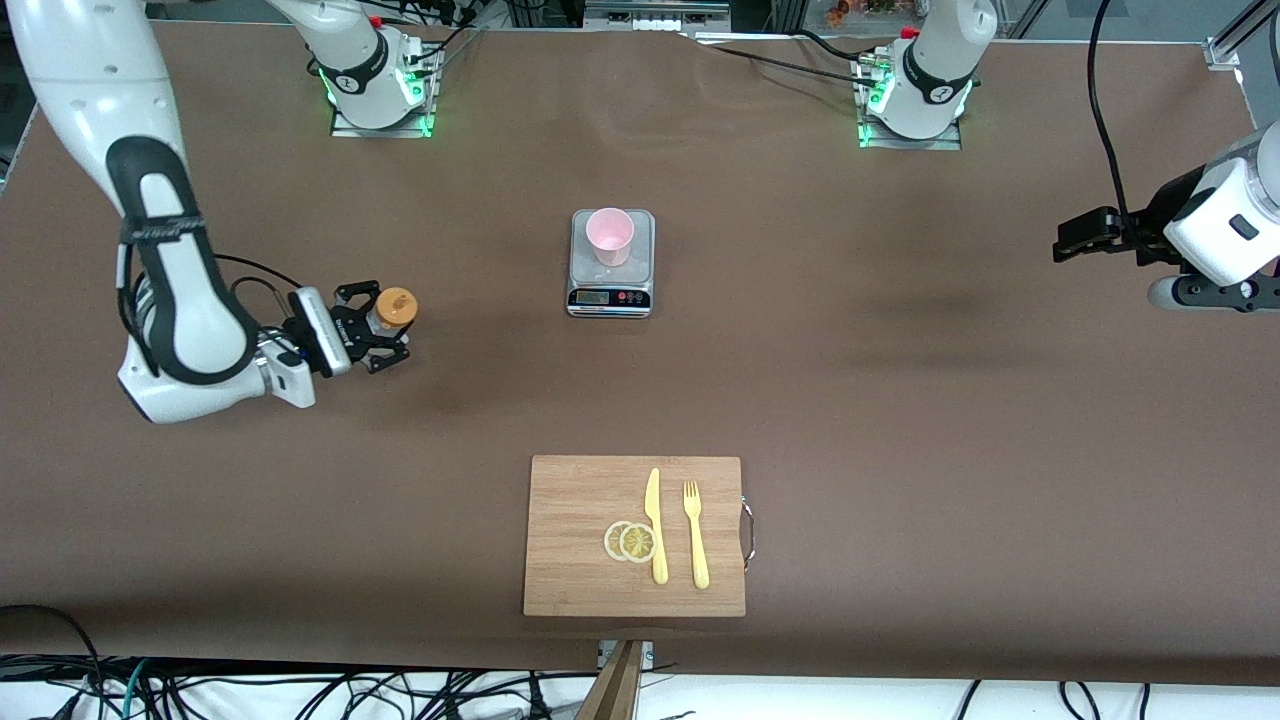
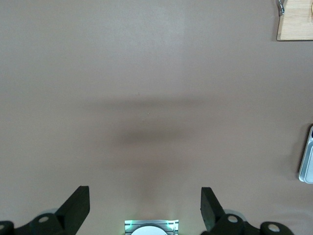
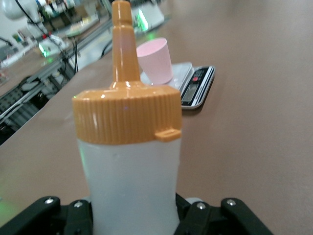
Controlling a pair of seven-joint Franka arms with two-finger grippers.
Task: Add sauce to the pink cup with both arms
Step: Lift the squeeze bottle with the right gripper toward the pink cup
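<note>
The sauce bottle (image 1: pixel 392 312), whitish with an orange nozzle cap, is held in the air toward the right arm's end of the table. My right gripper (image 1: pixel 383 328) is shut on its body from the side. In the right wrist view the bottle (image 3: pixel 129 166) fills the foreground. The pink cup (image 1: pixel 609 236) stands on the grey kitchen scale (image 1: pixel 611 290) mid-table and also shows in the right wrist view (image 3: pixel 155 61) on the scale (image 3: pixel 198 85). My left gripper (image 1: pixel 1065 245) is open and empty, held above bare table at the left arm's end; in its wrist view (image 2: pixel 145 205) the fingers stand wide apart.
A wooden cutting board (image 1: pixel 570 540) lies nearer the front camera than the scale, with a yellow knife (image 1: pixel 655 525), a yellow fork (image 1: pixel 695 535) and two lemon slices (image 1: pixel 630 541) on it. The board's corner (image 2: pixel 296 22) and the scale's edge (image 2: pixel 307 161) show in the left wrist view.
</note>
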